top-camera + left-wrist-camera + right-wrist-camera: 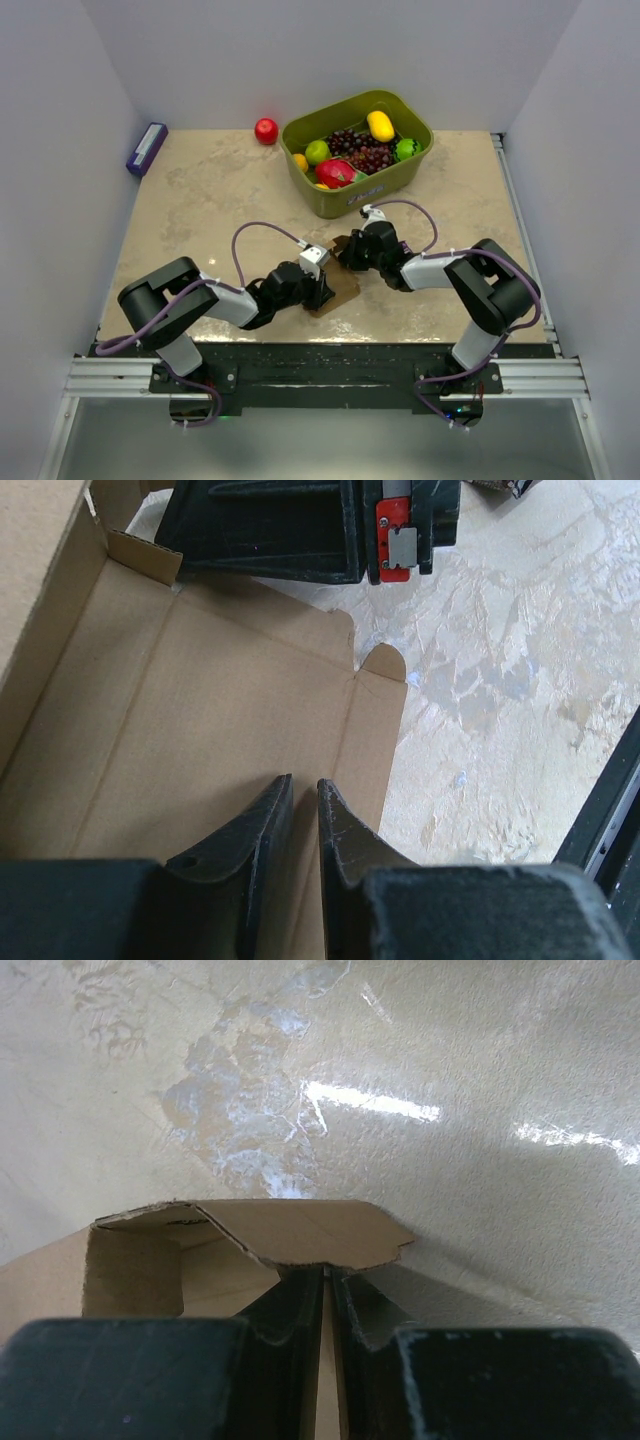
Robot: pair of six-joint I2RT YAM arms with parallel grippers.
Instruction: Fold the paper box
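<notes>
The paper box (346, 289) is a brown die-cut sheet, partly folded, lying between the two arms near the table's front edge. In the left wrist view its flat panel (200, 730) spreads out with a raised wall at the left. My left gripper (322, 290) (303, 780) sits over that panel, jaws almost together with only a narrow slit, and nothing shows clamped in them. My right gripper (347, 252) (328, 1272) is shut on an upright flap of the box (300, 1230). Its black body (300, 530) fills the top of the left wrist view.
An olive-green bin (362, 196) with grapes, a lemon and other fruit stands at the back right of the beige table (200, 200). A red apple (266, 131) lies left of the bin. A small purple box (147, 148) sits at the far left edge.
</notes>
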